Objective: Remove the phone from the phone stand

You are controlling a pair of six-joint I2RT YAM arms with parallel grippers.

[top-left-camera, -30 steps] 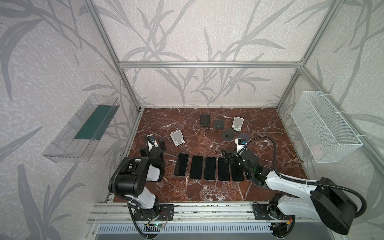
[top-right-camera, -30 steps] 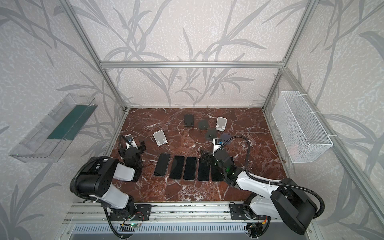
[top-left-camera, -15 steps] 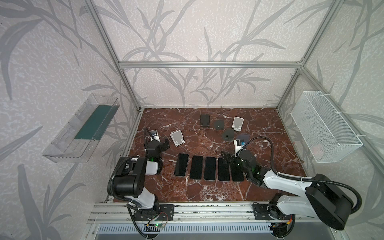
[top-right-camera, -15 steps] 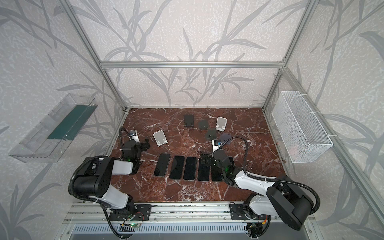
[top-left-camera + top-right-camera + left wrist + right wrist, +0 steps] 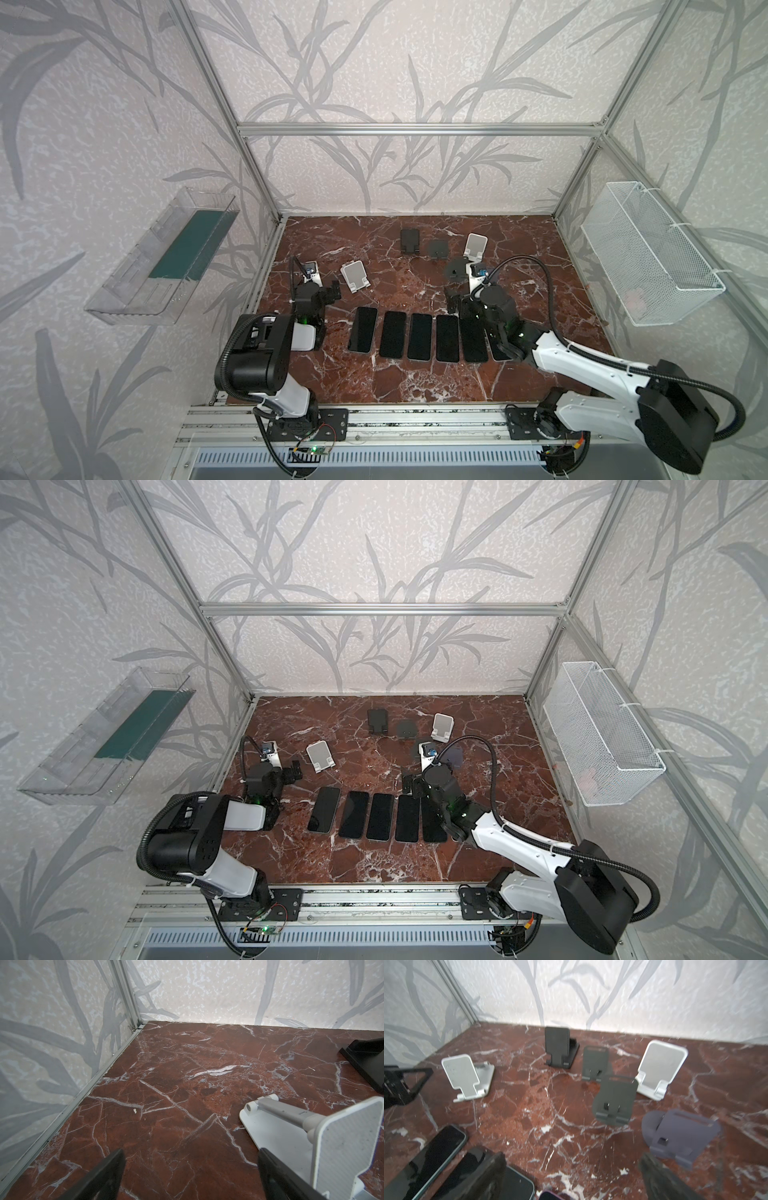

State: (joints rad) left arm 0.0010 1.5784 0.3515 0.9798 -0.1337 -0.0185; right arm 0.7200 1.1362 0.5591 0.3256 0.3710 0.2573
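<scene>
Evidently we held left gripper point(image 5: 191, 1151) and right gripper point(image 5: 572, 1155) apart, empty: phones point(image 5: 419, 336) already lay flat off the stands point(image 5: 355, 276).

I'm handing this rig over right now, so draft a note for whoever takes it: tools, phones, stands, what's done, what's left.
Left tool: open, empty, next to the white plastic phone stand.
Right tool: open, empty, over the right end of the row of dark flat phones.
Phones: all lie flat on the red-brown marble table.
Stands: each one in view looks empty, including the black upright stand and the purple round-based stand.
Done: no phone sits on a stand.
Left: seemingly nothing; retract both arms.
</scene>
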